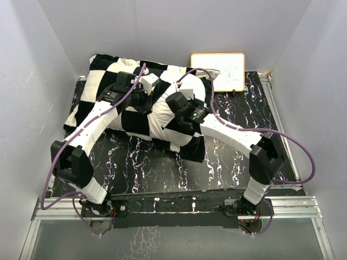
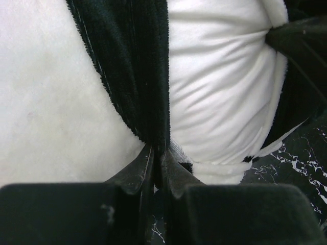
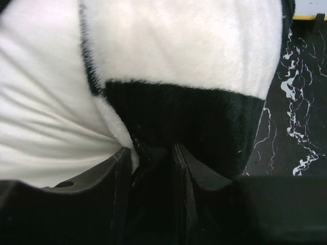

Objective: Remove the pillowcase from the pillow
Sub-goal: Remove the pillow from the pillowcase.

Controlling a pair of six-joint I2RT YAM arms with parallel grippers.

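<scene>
From above, the pillowcase [image 1: 108, 92] lies on the worktop [image 1: 162, 162] just left of the whiteboard [image 1: 218, 71] and somewhat nearer; a plain white bulge, seemingly the pillow [image 1: 157, 123], shows in its right part; the left gripper [image 1: 147, 103] and right gripper [image 1: 172, 116] both sit on that bulging part, down-left of the whiteboard.

At the left wrist, the left gripper [image 2: 157, 164] is pinched almost fully together on a black fold of the pillowcase [image 2: 133, 66]; white cloth swells on either side.

At the right wrist, the right gripper [image 3: 152, 162] stands part-way apart; a black-and-white tuck of the pillowcase [image 3: 184, 117] fills the gap and touches the fingers [image 3: 122, 163]; whether they clamp it I cannot tell.
</scene>
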